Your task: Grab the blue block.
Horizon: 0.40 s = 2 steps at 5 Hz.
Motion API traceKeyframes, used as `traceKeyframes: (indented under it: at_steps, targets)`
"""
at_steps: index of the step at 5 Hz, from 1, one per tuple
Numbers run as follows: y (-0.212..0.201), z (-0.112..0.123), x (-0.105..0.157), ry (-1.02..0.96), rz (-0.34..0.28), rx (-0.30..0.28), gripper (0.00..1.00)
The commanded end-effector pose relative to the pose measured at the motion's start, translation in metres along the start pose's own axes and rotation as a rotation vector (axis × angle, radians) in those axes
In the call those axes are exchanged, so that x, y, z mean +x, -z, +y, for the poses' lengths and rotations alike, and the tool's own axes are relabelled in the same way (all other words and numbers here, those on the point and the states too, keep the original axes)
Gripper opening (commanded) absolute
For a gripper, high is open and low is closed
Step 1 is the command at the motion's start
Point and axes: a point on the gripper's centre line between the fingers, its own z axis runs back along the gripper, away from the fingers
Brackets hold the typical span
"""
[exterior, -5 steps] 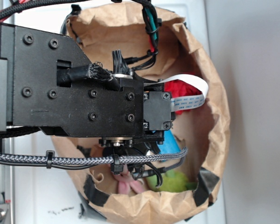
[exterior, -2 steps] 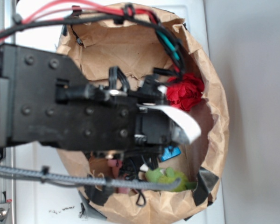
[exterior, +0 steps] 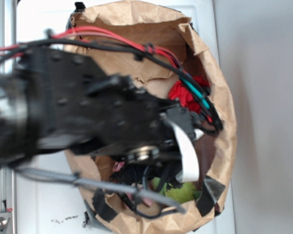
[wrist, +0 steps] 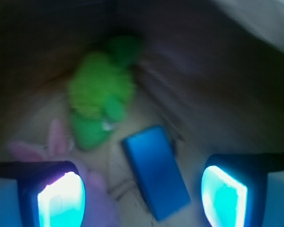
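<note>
Exterior view: the arm [exterior: 88,117] leans over a brown paper bag [exterior: 219,97] and blocks most of its opening. The picture is motion-blurred. A red ruffled ball [exterior: 183,95] shows at the far side of the bag, a green plush toy [exterior: 183,191] near the taped rim. The blue block is hidden under the arm here, and the gripper itself cannot be made out.

Wrist view: the gripper [wrist: 142,191] has its two fingers spread wide, pads [wrist: 61,198] glowing at the lower corners, nothing between them touching. The blue block [wrist: 155,170] lies flat on the bag floor between the fingers, set diagonally, nearer the right-hand one. The green plush sits just beyond its upper end; a pink plush toy [wrist: 47,151] lies beside the left-hand finger.

Judgement: approach stage. To close cleanly, turn the wrist so the pads face the block's long sides, centre over it, descend, keeping the pink plush clear of the pinch
</note>
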Motion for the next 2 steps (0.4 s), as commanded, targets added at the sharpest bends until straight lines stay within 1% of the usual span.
traceKeyframes:
  at_steps: [1,2]
  targets:
    - [-0.018,0.025,0.000,0.184,-0.067,0.016,1.00]
    - [-0.005,0.024,-0.001,0.244,-0.066,0.062,1.00]
